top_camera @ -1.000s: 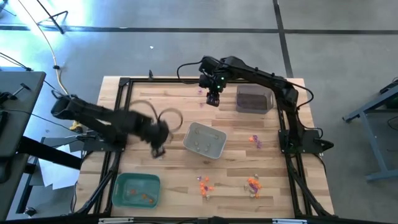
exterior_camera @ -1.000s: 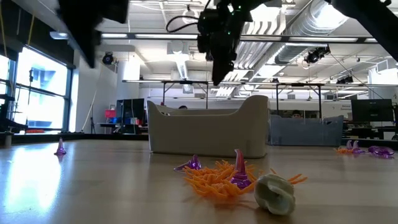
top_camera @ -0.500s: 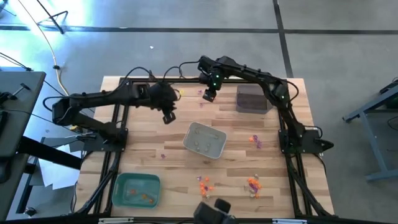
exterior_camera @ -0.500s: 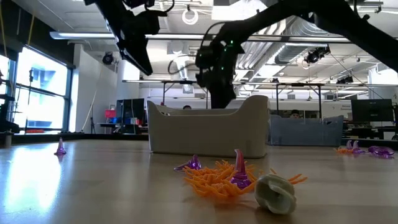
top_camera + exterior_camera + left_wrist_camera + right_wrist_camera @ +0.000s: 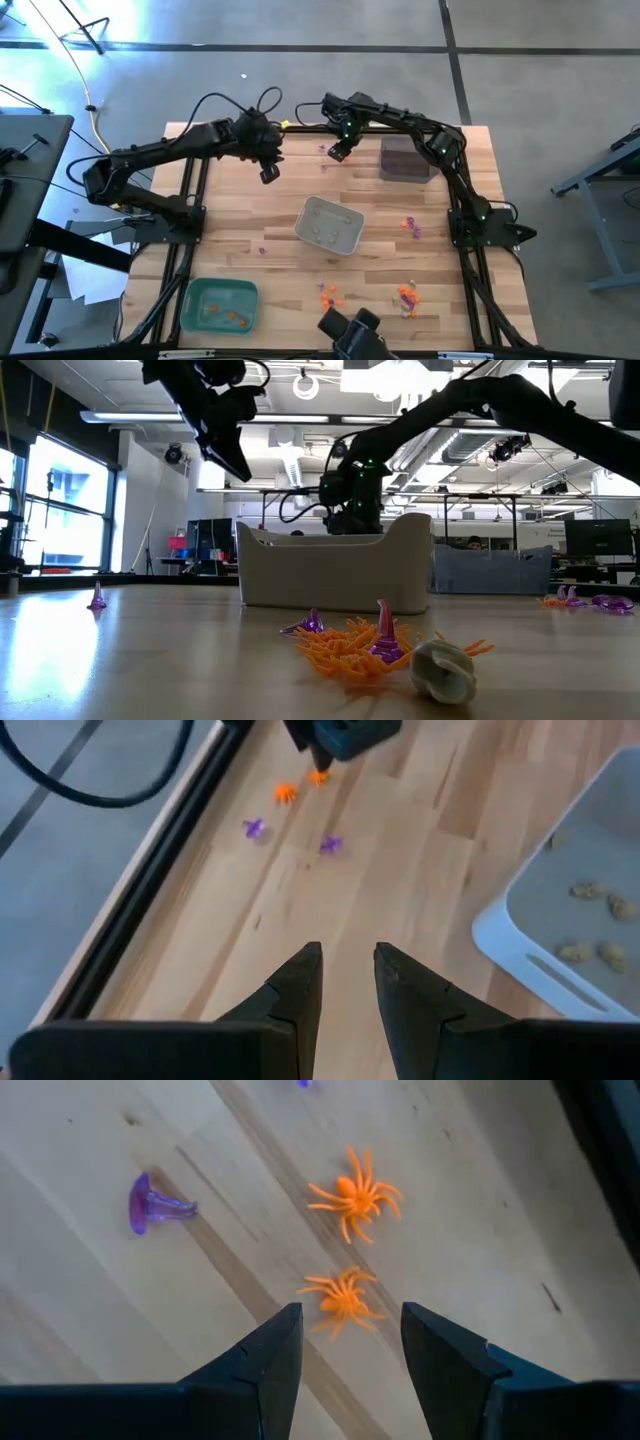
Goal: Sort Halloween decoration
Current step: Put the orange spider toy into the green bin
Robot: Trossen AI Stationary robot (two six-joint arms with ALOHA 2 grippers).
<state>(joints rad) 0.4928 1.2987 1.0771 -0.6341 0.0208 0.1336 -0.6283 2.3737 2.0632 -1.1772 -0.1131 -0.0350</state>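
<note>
Right gripper (image 5: 343, 1342) lowered toward far edge since a second ago, fingers parted and empty, straddling orange spider (image 5: 341, 1300); pick likely next. Left gripper (image 5: 347, 982) swung up from mid-table, fingers slightly parted, holding nothing

Tiny orange spiders (image 5: 354, 1195), purple trinkets (image 5: 150, 1204) and a pale skull (image 5: 443, 670) lie scattered on the wood.
</note>
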